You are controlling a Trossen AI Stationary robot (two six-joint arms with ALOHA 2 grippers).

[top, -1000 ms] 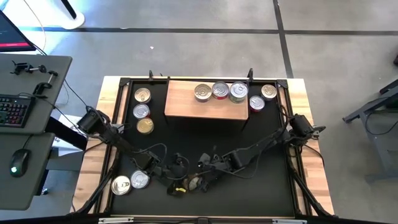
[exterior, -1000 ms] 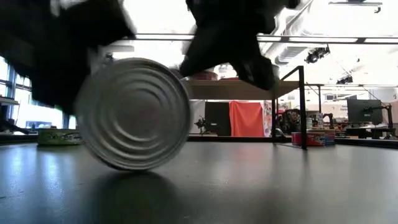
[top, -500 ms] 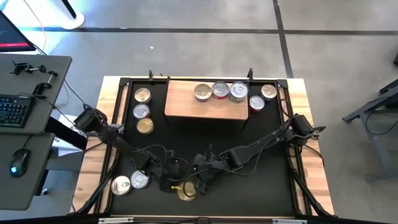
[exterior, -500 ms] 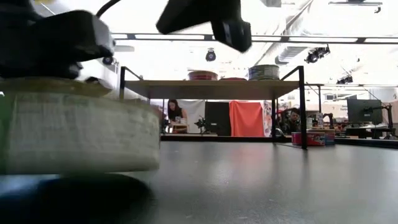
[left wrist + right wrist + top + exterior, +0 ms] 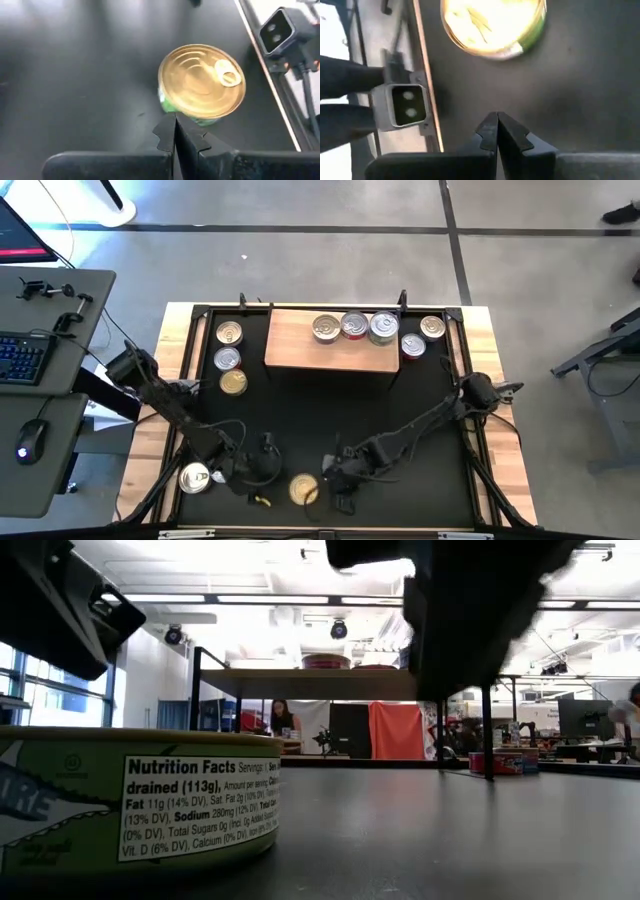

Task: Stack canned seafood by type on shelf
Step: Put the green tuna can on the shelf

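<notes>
High view shows the gold-lidded tin (image 5: 302,489) upright on the surface between my two closed, empty jaws, my right gripper (image 5: 335,484) just beside it, nearer.

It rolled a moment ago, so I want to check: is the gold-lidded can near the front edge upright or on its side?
Upright. The can shows its round gold lid facing up, and its label reads level in the low view.

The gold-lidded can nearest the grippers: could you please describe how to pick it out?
On the black mat, look at the near edge, opposite the wooden shelf. The gold-lidded can stands alone between both grippers, with green sides, unlike the silver-lidded cans to its left.
</notes>
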